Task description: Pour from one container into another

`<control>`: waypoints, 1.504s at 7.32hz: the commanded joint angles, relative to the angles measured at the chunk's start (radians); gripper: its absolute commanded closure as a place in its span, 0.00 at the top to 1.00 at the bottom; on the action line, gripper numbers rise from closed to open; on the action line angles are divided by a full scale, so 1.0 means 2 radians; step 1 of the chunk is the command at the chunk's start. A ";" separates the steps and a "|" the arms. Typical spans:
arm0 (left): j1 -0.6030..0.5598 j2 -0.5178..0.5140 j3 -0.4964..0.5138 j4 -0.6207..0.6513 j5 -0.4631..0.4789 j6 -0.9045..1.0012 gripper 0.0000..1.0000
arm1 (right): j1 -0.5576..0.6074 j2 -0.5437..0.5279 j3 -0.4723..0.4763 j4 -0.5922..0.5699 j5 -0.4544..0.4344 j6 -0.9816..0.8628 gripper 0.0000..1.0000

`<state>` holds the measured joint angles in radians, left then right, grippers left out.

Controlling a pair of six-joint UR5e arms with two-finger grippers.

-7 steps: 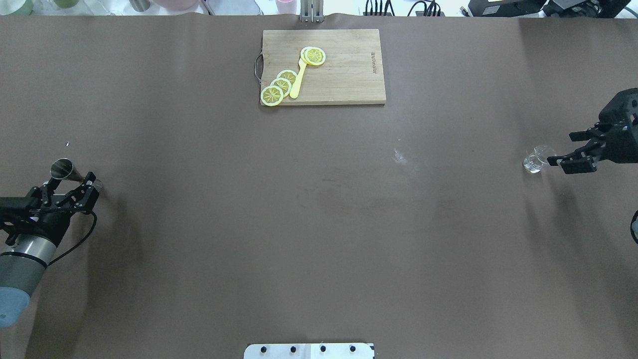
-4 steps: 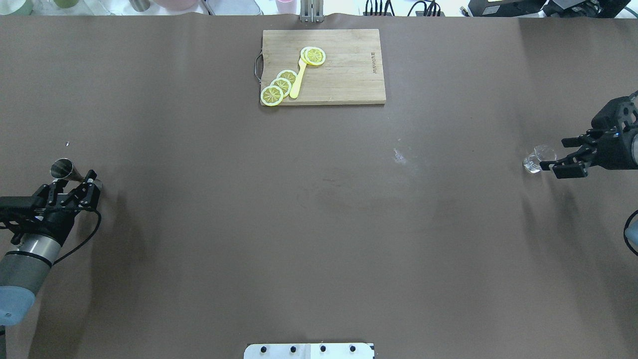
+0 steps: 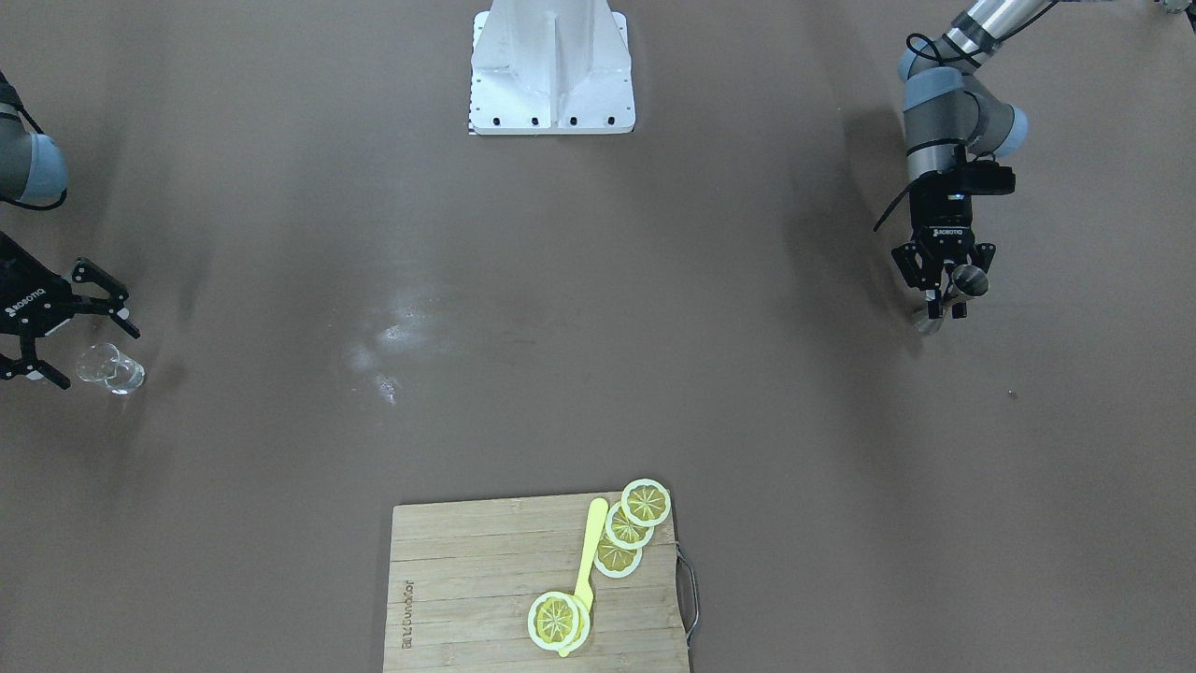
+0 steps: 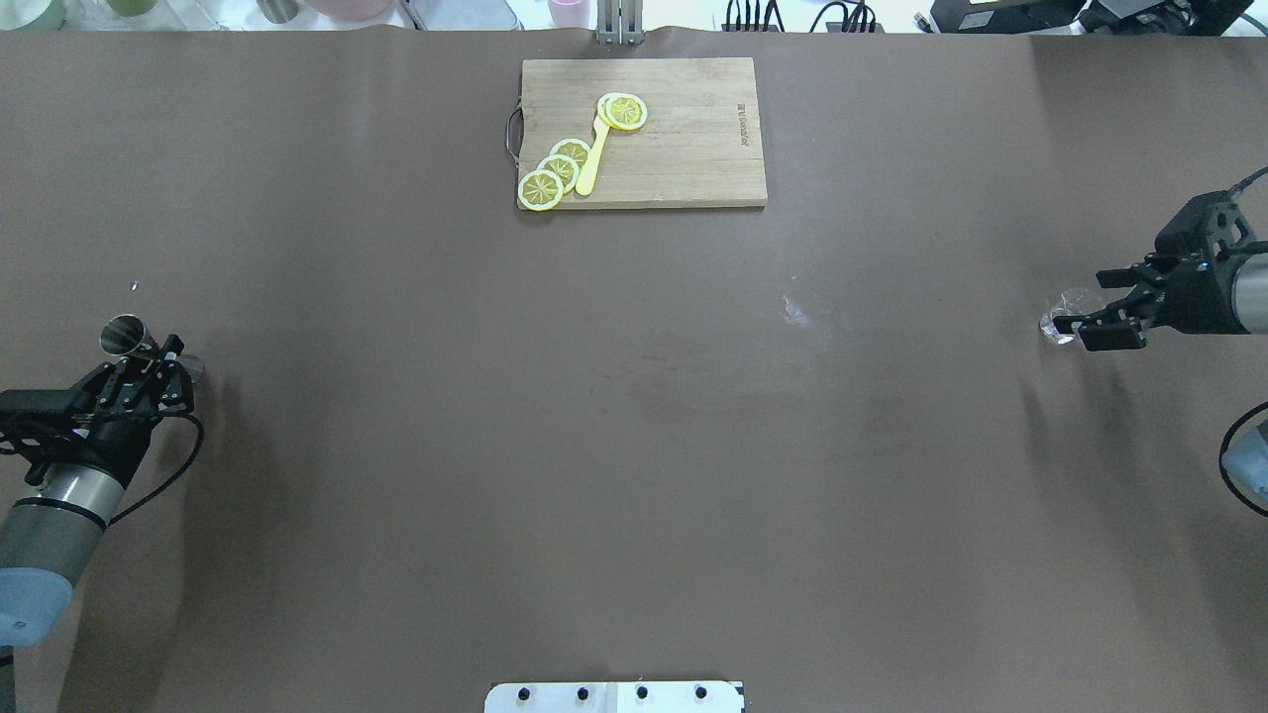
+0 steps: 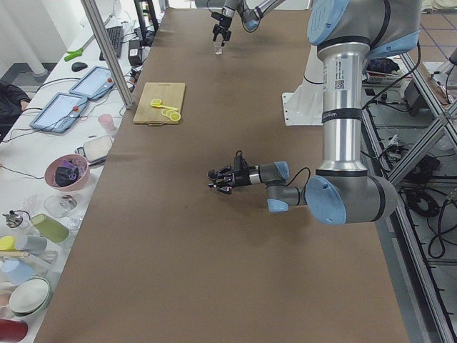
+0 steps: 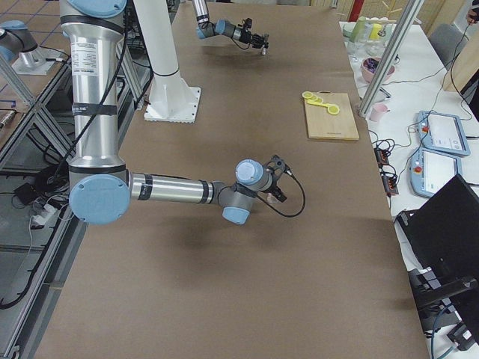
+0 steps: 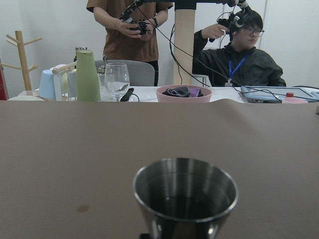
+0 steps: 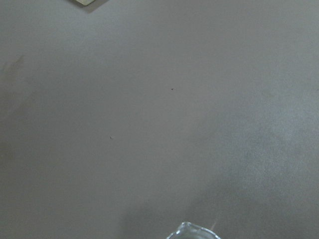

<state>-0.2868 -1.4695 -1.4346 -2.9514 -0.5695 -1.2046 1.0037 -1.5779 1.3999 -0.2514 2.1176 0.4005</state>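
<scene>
Now the jigger waist is hidden — left gripper is closing on it; right gripper, spread, closer to glass cup

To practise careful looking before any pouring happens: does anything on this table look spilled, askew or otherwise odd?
A whitish smear marks the brown table cover right of centre in the overhead view, possibly dried residue. One yellow lemon slice overhangs the wooden cutting board's near-left corner. Nothing else stands out.
</scene>
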 commanded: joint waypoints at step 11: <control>-0.013 0.005 -0.037 0.000 -0.002 0.004 0.12 | -0.006 0.015 -0.063 0.039 -0.010 0.002 0.98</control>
<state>-0.3052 -1.4637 -1.4859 -2.9531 -0.5709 -1.2000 0.9990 -1.5486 1.2891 -0.1876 2.0948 0.4059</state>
